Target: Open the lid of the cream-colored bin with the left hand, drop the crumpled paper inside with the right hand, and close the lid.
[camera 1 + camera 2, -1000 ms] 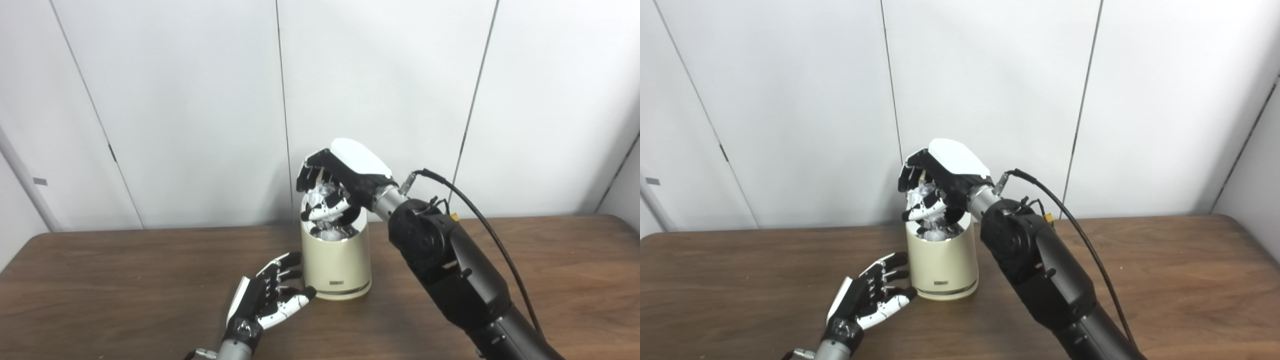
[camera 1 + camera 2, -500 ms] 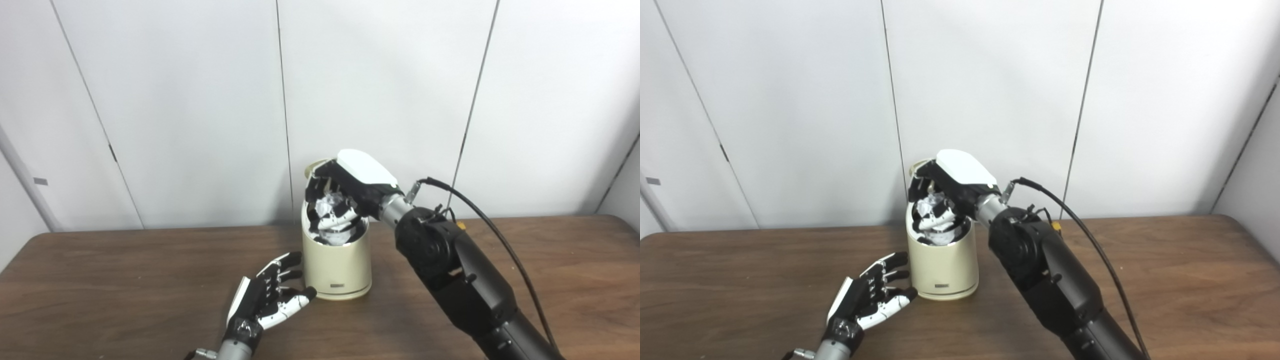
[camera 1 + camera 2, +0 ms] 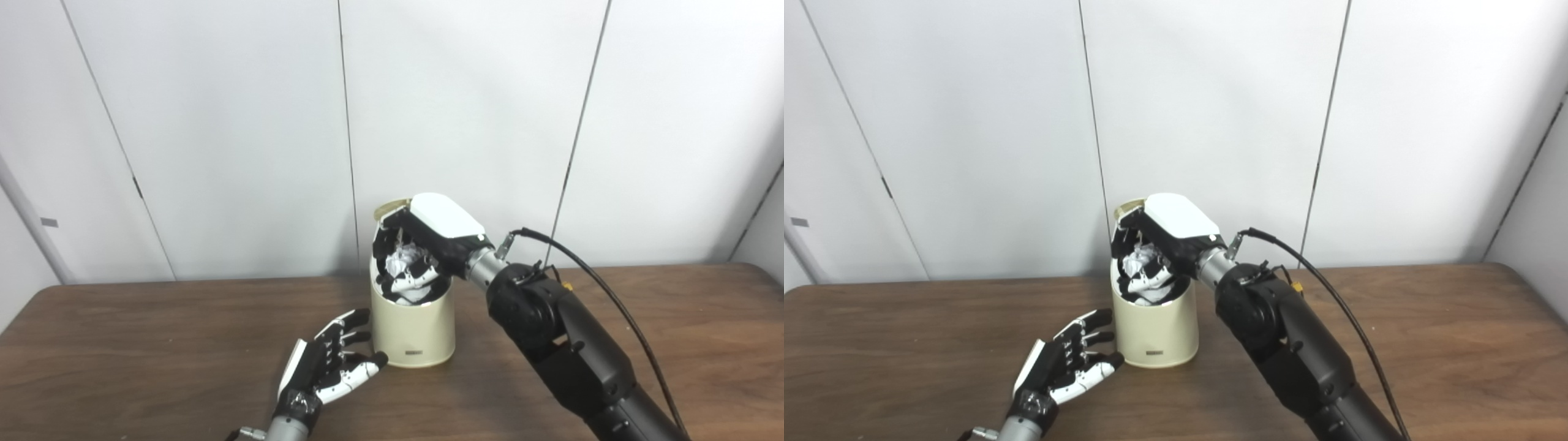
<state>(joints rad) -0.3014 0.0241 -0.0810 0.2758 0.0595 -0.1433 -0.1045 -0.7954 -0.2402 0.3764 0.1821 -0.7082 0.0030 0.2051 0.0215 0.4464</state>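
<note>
Right hand: the right hand (image 3: pixel 429 248) is reaching down into the mouth of the cream-colored bin (image 3: pixel 414 327), its fingers (image 3: pixel 409 283) curling around the crumpled paper (image 3: pixel 404 264) and holding it.
Crumpled paper: it is sitting inside the right hand's grip, at rim level of the bin, partly hidden by the fingers.
Lid: the lid (image 3: pixel 388 210) is standing open behind the right hand; only its cream edge is showing.
Left hand: the left hand (image 3: pixel 1062 367) is resting low over the table (image 3: pixel 135 355), fingers spread and holding nothing, its fingertips lying just beside the bin's lower wall; whether they are touching it cannot be told.
Materials: the bin is presenting as a smooth, glossy cylinder with a small label near its base; the paper is showing white, creased folds; both hands are showing black segments with white shells.
Surface: the table is showing dark brown wood grain.
Room: white wall panels (image 3: pixel 1213 92) with thin dark seams are standing behind the table.
</note>
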